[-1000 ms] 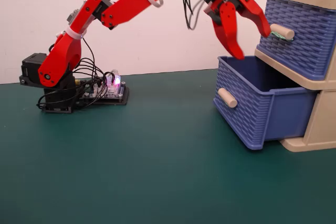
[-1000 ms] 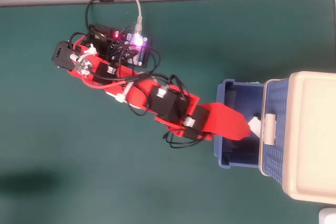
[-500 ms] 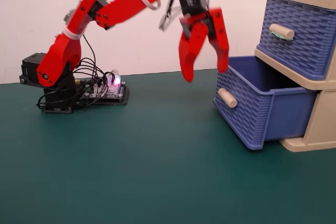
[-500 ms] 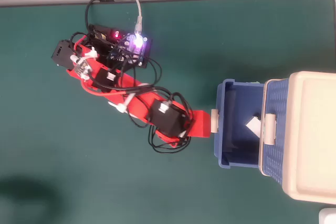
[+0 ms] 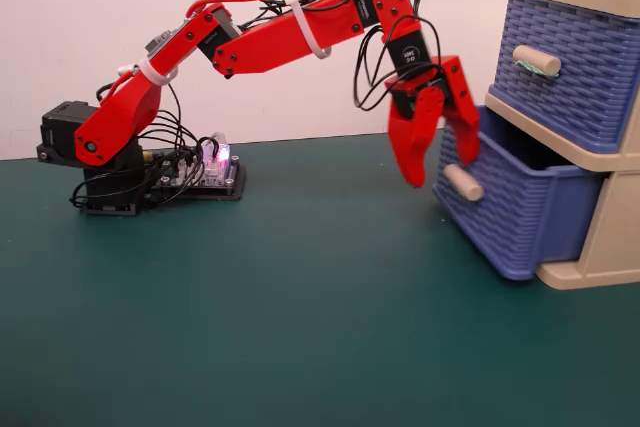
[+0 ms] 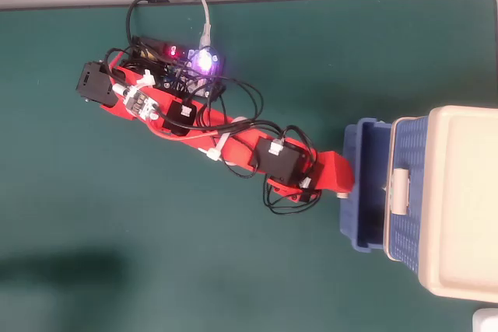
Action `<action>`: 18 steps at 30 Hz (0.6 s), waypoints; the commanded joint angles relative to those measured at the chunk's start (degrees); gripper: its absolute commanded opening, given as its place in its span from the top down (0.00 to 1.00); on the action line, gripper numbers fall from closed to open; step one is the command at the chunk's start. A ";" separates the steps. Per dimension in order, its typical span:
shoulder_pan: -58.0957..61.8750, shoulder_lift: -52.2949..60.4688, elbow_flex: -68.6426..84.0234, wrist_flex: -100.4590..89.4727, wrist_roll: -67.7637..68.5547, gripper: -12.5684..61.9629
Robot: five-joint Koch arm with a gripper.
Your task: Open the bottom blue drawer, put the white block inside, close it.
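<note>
One pincer (image 5: pixel 440 169) spread, empty, at pulled-out bottom blue drawer (image 5: pixel 510 217), drawer interior hidden, white block not discernible.

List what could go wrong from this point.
1. The gripper hangs open just above the bottom blue drawer's handle; a careless push could miss it or jam the drawer askew.
2. The white block is not visible in either view, so the drawer might be shut without it inside.

Bottom blue drawer (image 5: pixel 515 209) pulled out, top open; upper drawer (image 5: pixel 570 67) overhangs rear, front clear.
</note>
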 commanded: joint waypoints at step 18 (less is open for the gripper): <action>1.41 17.31 -1.05 5.71 0.35 0.37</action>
